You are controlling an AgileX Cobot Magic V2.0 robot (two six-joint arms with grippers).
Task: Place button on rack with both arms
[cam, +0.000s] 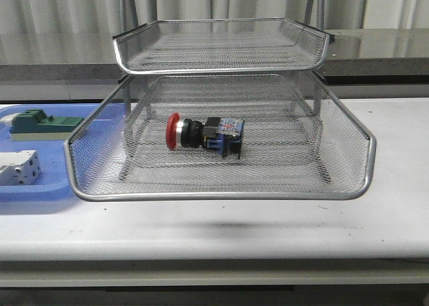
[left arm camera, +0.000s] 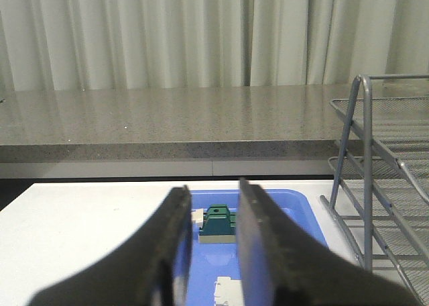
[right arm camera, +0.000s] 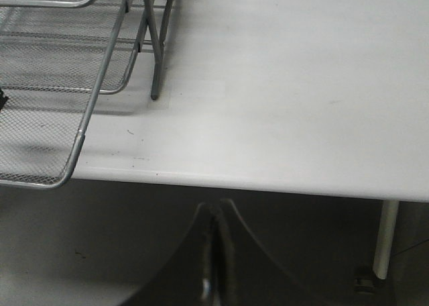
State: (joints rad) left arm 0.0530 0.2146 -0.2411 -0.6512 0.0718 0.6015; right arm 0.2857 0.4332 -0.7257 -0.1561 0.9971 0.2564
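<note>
The button [cam: 202,133], with red head, black collar and blue-black rear block, lies on its side in the lower tier of the silver wire-mesh rack [cam: 221,193]. No arm shows in the front view. My left gripper [left arm camera: 214,197] is open and empty, held above the near end of the blue tray, left of the rack [left arm camera: 365,185]. My right gripper [right arm camera: 216,212] is shut and empty, held off the table's front edge, to the right of the rack's corner [right arm camera: 74,151].
A flat blue tray [cam: 27,185] left of the rack holds a green block-shaped part [cam: 41,123] and a white terminal block [cam: 19,166]. They also show in the left wrist view: tray [left arm camera: 305,215], green part [left arm camera: 218,224]. A table leg [right arm camera: 383,242] stands below.
</note>
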